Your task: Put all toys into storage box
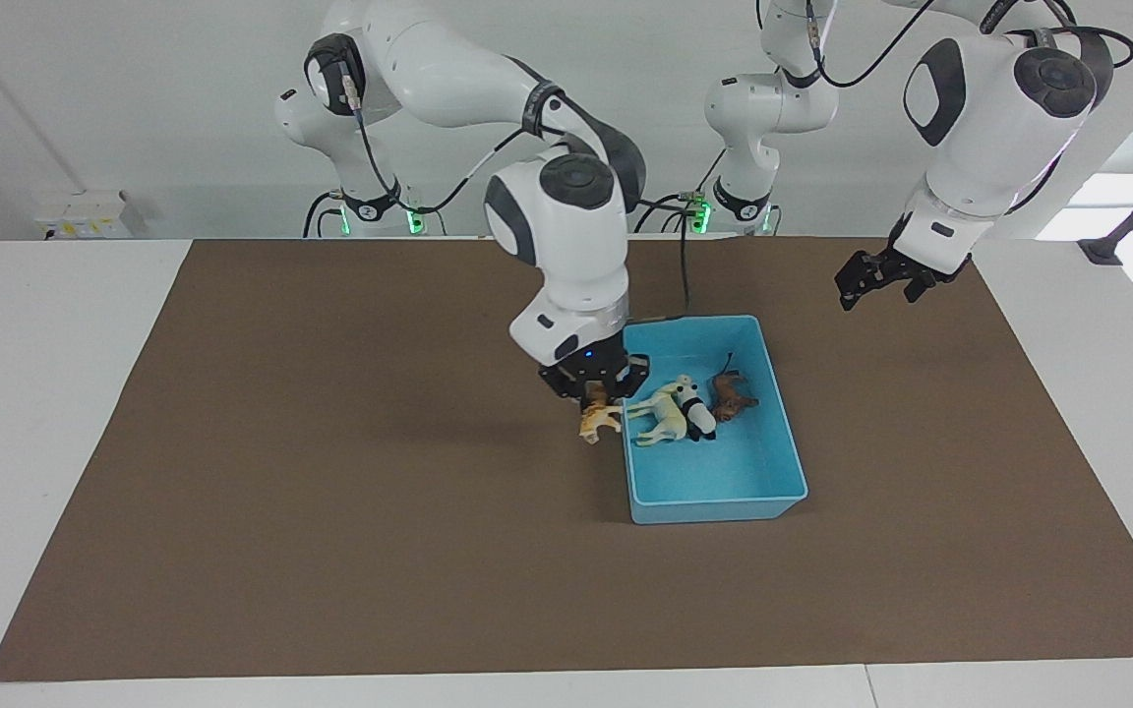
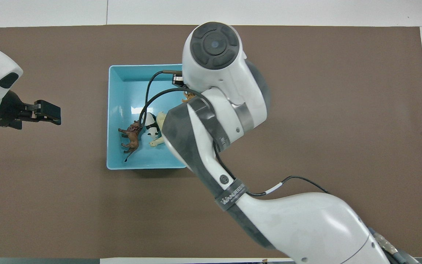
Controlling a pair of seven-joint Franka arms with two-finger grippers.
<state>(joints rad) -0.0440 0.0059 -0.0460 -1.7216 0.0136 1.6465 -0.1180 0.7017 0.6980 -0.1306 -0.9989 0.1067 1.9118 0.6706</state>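
The light blue storage box (image 1: 719, 511) stands on the brown mat; it also shows in the overhead view (image 2: 130, 91). In it lie the cream-white horse (image 1: 663, 418), the panda (image 1: 694, 408) and the brown lion (image 1: 732, 393), close together. The overhead view shows the lion (image 2: 131, 135), the panda (image 2: 151, 124) and part of the horse (image 2: 156, 143). My right gripper (image 1: 596, 398) is shut on the orange tiger (image 1: 599, 420) and holds it over the box's rim toward the right arm's end. From overhead only a bit of the tiger (image 2: 188, 97) shows under the arm. My left gripper (image 1: 879, 293) is open and empty, and it waits raised over the mat.
The brown mat (image 1: 330, 511) covers most of the white table. The right arm's body (image 2: 211, 121) hides part of the box from overhead. The left gripper (image 2: 50, 112) hangs over the mat beside the box, toward the left arm's end.
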